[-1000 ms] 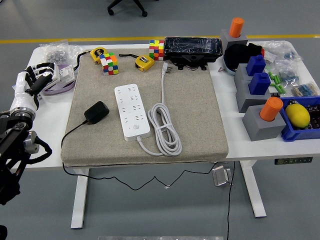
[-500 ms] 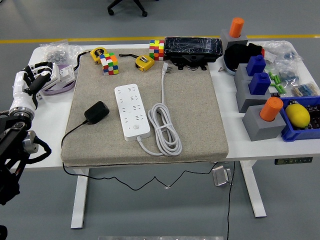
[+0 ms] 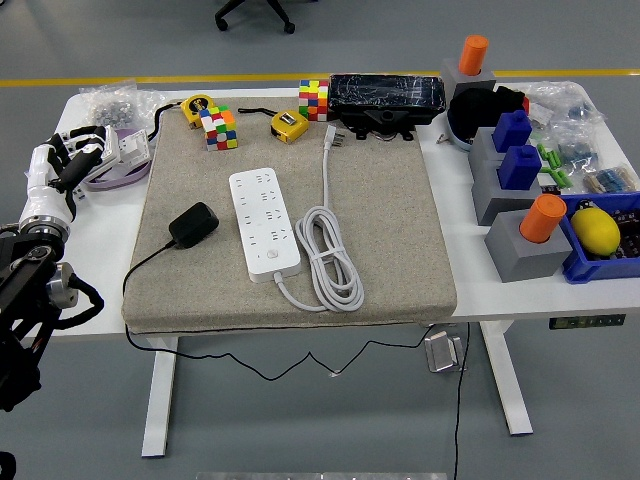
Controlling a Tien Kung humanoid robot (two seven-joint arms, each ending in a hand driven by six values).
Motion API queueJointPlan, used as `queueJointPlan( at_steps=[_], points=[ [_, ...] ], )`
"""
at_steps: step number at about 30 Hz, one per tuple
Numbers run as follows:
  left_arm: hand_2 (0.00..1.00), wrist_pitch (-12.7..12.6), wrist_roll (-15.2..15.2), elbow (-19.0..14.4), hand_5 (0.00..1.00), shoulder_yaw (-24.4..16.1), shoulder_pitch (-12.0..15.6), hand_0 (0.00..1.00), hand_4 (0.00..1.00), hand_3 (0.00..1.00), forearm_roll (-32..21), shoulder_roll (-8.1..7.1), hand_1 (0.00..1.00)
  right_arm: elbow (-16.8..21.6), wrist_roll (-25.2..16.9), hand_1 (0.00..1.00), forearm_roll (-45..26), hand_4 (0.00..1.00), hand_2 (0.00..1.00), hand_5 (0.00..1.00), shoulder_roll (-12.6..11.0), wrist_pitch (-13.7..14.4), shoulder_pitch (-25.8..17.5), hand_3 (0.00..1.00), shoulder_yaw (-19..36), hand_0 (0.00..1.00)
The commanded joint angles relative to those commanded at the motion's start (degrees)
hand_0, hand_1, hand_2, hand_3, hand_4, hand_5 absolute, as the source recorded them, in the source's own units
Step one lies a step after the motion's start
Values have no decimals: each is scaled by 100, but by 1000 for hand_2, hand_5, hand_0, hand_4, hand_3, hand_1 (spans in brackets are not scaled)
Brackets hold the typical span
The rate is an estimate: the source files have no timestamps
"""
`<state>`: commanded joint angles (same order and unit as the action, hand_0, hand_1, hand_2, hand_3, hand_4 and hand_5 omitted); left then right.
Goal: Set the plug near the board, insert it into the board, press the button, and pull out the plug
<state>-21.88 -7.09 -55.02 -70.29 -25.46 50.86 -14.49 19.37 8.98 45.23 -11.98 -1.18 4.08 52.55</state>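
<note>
My left hand (image 3: 62, 160) hangs at the table's left edge, fingers loosely open, holding nothing; the black plug (image 3: 193, 224) lies on the grey mat (image 3: 390, 230) just left of the white power strip (image 3: 264, 223), unplugged; further back, puzzle cubes (image 3: 217, 127); by my judgement every step remains ahead.

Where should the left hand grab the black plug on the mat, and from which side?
Grip the black plug across its blocky body, coming from above and the left. It lies flat on the mat, cord trailing off its near-left end, and the power strip sits to its right.
</note>
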Motion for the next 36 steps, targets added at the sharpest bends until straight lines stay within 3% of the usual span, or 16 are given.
queueJointPlan(
  at_steps=[36],
  points=[
    [592,12,-4,-42,322,76,-32,635,706,574,-39,19,655,1,-2,675,42,915,686,446,35,-6,-20,573,62,609]
  ],
)
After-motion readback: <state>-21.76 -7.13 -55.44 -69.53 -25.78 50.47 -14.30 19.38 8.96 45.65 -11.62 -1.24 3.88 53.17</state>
